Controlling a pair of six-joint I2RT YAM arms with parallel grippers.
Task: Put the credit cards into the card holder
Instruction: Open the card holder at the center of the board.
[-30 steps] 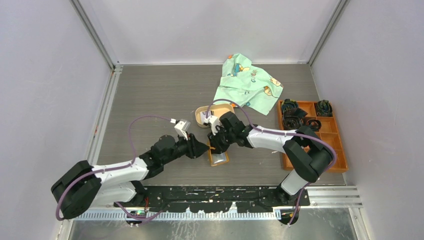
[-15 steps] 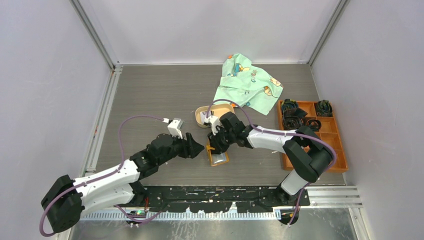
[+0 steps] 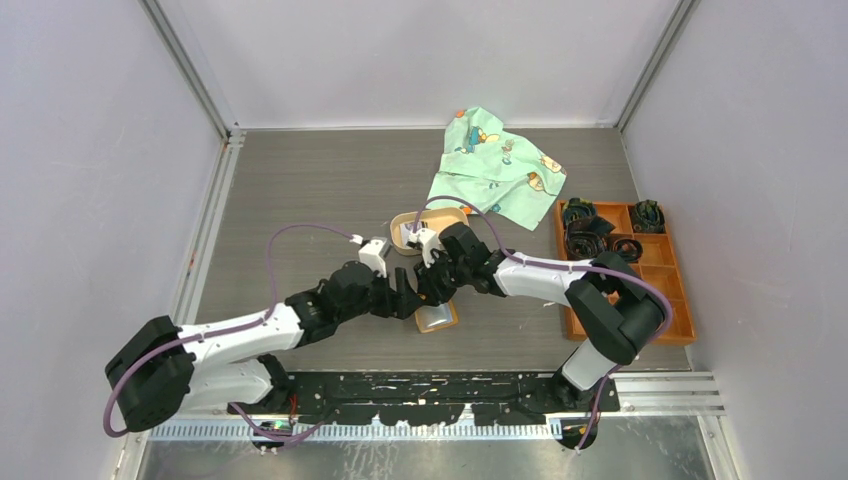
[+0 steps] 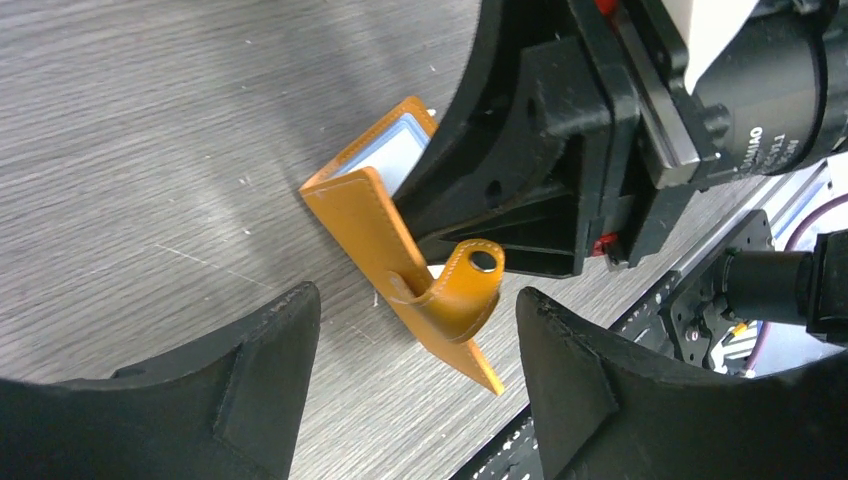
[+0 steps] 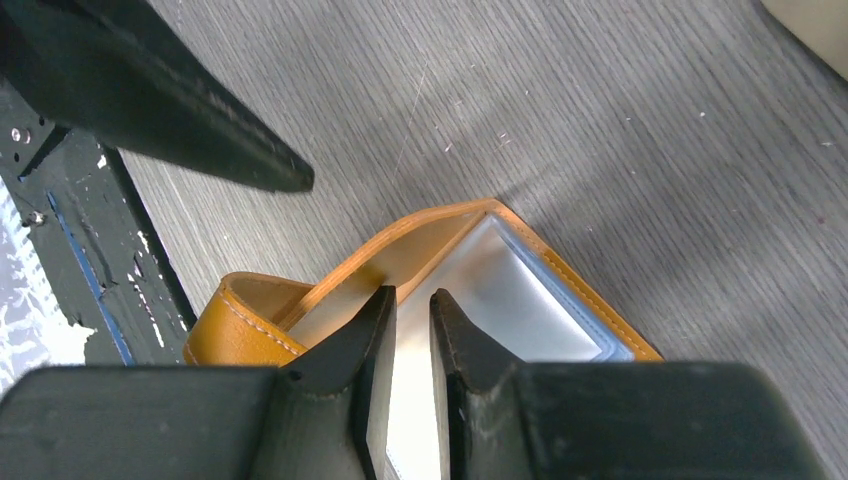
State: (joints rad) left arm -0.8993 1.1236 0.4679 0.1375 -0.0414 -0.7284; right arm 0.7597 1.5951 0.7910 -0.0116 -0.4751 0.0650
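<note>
The orange-tan card holder [image 3: 441,319] lies open on the grey table, near the front edge. A whitish, light-blue-edged stack of clear plastic card [image 5: 520,300] sleeves lies flat inside it, and its corner also shows in the left wrist view [image 4: 395,155]. My right gripper [image 3: 431,293] points down into the holder [image 5: 245,325]. Its jaws stand a narrow gap apart with nothing between them [image 5: 412,297], and the tips rest on the sleeves. My left gripper [image 3: 407,300] is open [image 4: 418,300] beside the holder [image 4: 365,215]. The curled snap strap [image 4: 470,285] is between its jaws, touching neither.
An oval tan tray [image 3: 444,214] with something white in it sits just behind the grippers. A green patterned cloth [image 3: 497,165] lies further back. At the right stands an orange compartment box [image 3: 661,272] holding black parts. The black base rail [image 4: 600,420] runs close along the holder's near side.
My left gripper has opened wide and moved right, up to the card holder's strap end. The right gripper and the holder have stayed in place.
</note>
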